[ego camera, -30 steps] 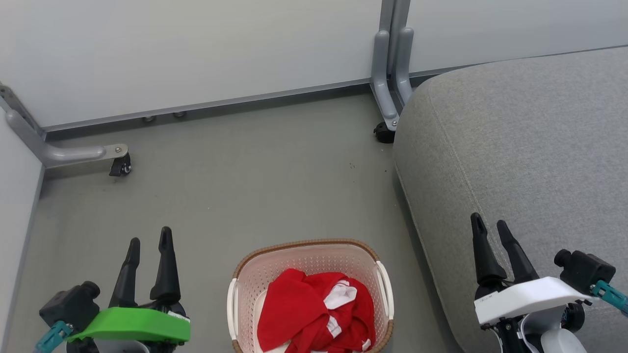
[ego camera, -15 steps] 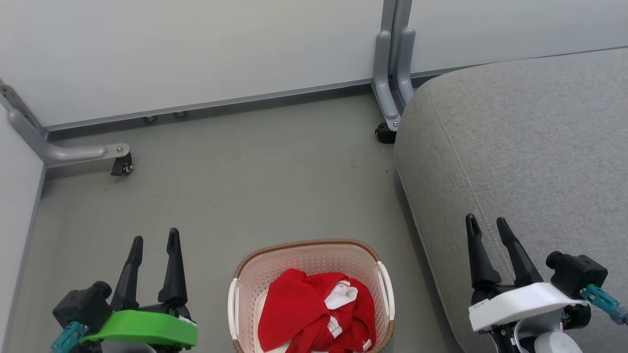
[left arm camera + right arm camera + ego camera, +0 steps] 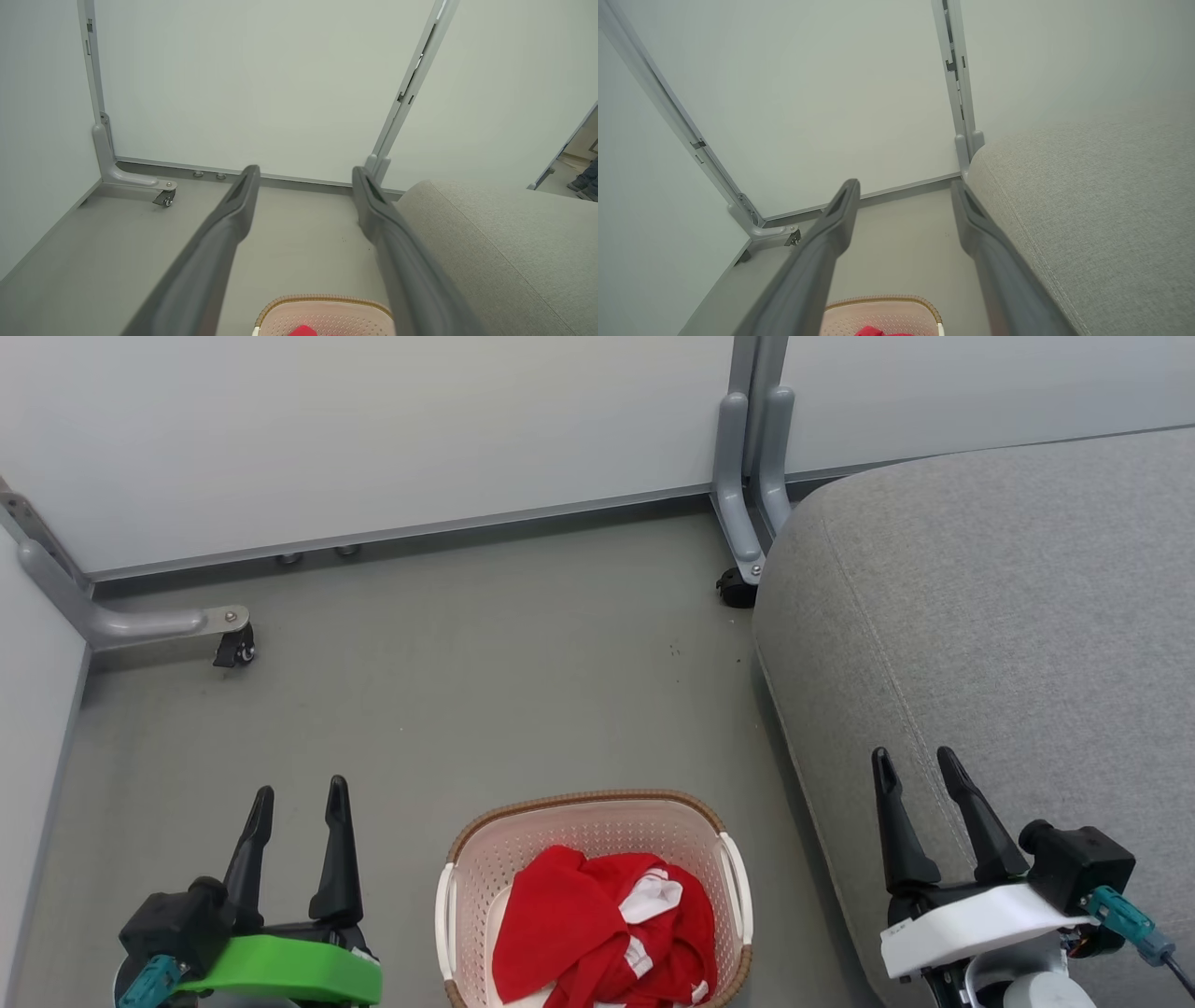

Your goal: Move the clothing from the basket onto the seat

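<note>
Beside seat [image 3: 980, 616], basket [image 3: 583, 800] of clothing [image 3: 560, 933] — castors [image 3: 736, 588] beyond, left gripper [image 3: 301, 788], right gripper [image 3: 912, 753] — jaws spread

Basket [image 3: 588, 799] open from above.
Seat [image 3: 1008, 616] edge close on its right; bare floor [image 3: 448, 709] left and ahead; caster legs [image 3: 154, 625] back by walls.

Plain grey-green floor [image 3: 467, 691], boxed in by pale white partition panels [image 3: 373, 429] on grey metal frames. One frame foot [image 3: 149, 625] with a little black caster [image 3: 233, 651] sits at the floor's left edge, another post [image 3: 752, 476] stands further right. Light's soft and even.
</note>
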